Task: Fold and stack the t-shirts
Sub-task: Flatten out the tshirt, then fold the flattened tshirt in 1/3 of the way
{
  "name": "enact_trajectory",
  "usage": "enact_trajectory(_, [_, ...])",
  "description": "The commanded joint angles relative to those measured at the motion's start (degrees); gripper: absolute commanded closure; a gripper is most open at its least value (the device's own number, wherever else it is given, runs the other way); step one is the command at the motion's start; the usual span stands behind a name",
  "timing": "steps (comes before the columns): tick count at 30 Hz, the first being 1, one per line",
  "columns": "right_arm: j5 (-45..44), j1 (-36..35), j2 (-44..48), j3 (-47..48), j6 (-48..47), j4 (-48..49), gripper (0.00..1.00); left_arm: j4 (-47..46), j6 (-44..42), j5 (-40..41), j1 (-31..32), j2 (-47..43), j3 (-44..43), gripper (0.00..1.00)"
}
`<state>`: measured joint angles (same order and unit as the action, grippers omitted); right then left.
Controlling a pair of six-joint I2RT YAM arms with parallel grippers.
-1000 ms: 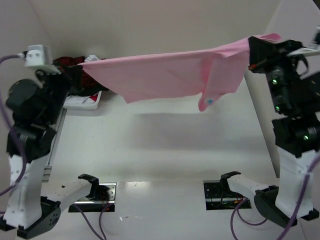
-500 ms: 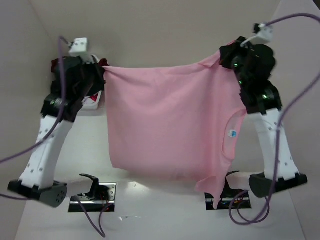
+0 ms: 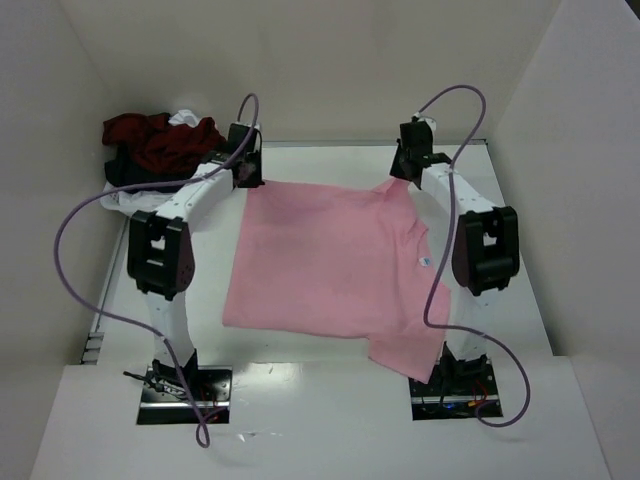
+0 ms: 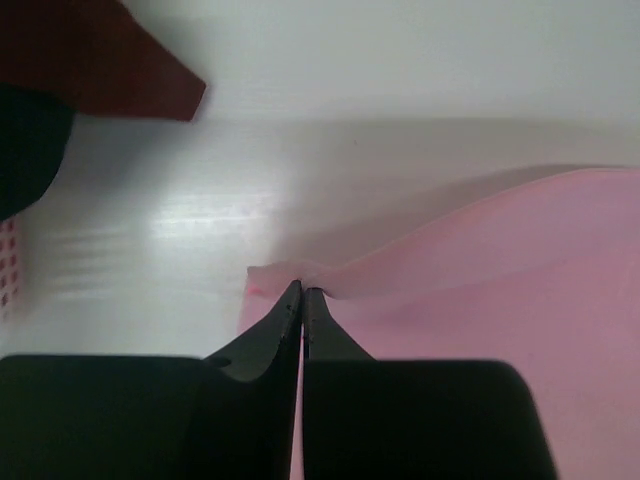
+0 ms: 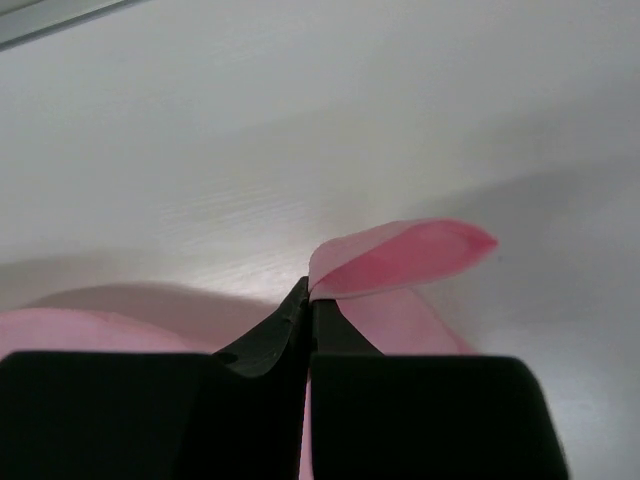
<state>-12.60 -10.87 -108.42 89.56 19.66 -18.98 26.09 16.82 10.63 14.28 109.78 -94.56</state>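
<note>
**Pink t-shirt laid out on the table, both claws clenched on its far corners**

Seen from above, a light pink t-shirt lay spread nearly flat on the white table, between the two arms. Its collar faced the robot's right side, where a small white neck label showed. One sleeve trailed toward the near edge, close to the base of the right arm.

Both arms reached out to the far side of the table. The left gripper sat at the shirt's far left corner and the right gripper at its far right corner.

In the left wrist view, the left gripper had its two dark fingers pressed together, pinching a small raised ridge of pink cloth at the shirt's edge. In the right wrist view, the right gripper was likewise clenched on the pink cloth, with a curled flap standing up just past the fingertips.

At the far left corner of the table, well apart from the pink shirt's body but near the left gripper, a crumpled pile of other t-shirts rested: dark red on top, with black and a bit of white beside it.
</note>
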Motion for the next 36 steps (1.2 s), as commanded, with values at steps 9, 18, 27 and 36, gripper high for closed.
enact_trajectory(9, [-2.52,1.56,-21.46,31.61,-0.76,2.72,1.00,0.02,-0.29,1.85,-6.81,20.02,-29.00,1.00])
enact_trajectory(18, [-4.37,2.70,-27.27,42.54,-0.24,1.76,0.98,0.02,-0.82,0.53,-7.96,23.11,-31.30,1.00])
enact_trajectory(27, [0.47,3.23,-24.92,36.24,2.74,0.00,0.99,0.02,-1.88,0.53,-7.96,23.73,-32.44,1.00])
enact_trajectory(36, [3.81,3.23,-11.12,9.63,8.63,5.71,0.99,0.02,-3.02,1.06,-7.96,17.51,-24.45,1.00])
